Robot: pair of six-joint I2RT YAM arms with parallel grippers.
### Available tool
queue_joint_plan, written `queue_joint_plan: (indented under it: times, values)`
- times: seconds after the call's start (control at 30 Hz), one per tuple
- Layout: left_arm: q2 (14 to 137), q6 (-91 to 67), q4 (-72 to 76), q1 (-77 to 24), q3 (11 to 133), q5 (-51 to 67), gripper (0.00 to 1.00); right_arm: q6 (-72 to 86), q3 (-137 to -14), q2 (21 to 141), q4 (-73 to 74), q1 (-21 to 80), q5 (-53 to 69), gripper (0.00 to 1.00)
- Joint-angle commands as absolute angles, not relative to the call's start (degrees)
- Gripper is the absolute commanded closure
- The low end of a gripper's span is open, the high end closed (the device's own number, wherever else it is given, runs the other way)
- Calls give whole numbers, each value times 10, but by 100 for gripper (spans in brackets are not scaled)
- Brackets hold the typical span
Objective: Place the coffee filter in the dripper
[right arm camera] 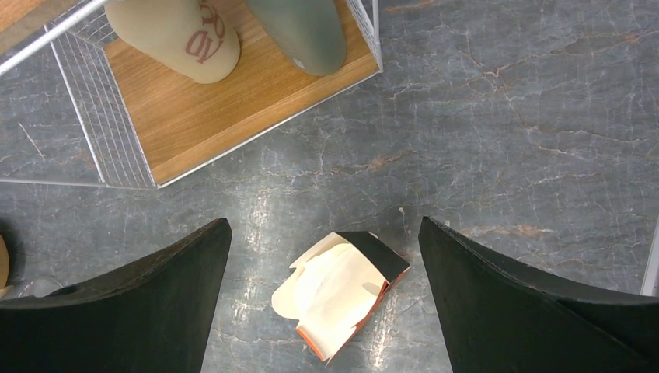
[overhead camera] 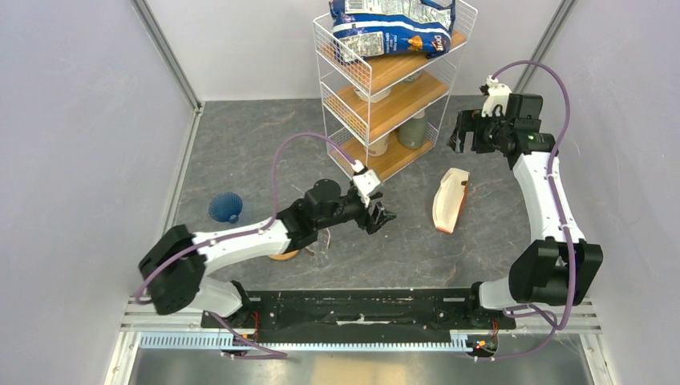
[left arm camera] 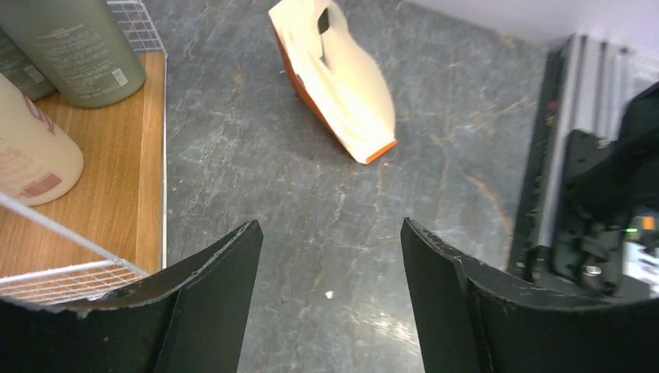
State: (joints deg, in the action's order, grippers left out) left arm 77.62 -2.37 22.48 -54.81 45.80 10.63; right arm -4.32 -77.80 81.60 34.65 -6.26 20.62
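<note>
The dark blue ribbed dripper (overhead camera: 226,207) stands at the left of the table, far from both grippers. No single loose coffee filter shows. A white-and-orange pack of filters (overhead camera: 449,200) lies on the table right of centre; it also shows in the left wrist view (left arm camera: 334,78) and the right wrist view (right arm camera: 334,299). My left gripper (overhead camera: 381,215) is open and empty, left of the pack (left arm camera: 329,225). My right gripper (overhead camera: 463,136) is open and empty, high above the pack (right arm camera: 324,221).
A white wire rack (overhead camera: 393,80) with wooden shelves stands at the back centre, holding bottles (left arm camera: 74,47) and a blue snack bag (overhead camera: 393,24). An orange-tan ring (overhead camera: 282,255) lies partly under my left arm. Grey walls enclose the table.
</note>
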Motion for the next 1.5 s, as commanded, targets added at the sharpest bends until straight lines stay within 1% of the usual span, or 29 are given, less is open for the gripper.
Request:
queue_joint_plan:
  times: [0.0,0.23,0.5,0.83,1.33,1.47]
  values:
    - [856,60,352,-551,497,72,27,-42,-765,795,342,-72,220,1]
    - [935,117,399,-545,548,21,31,-47,-755,784,352,-86,230,1]
    - [986,151,434,-521,587,-14,32,-51,-751,770,364,-103,239,1]
    - [998,151,427,-476,611,-11,34,-55,-748,773,367,-115,251,1]
    - [1026,152,420,-380,664,-3,34,-57,-749,783,367,-120,264,1]
    - [1028,167,422,-346,667,25,35,-57,-750,786,368,-120,267,1]
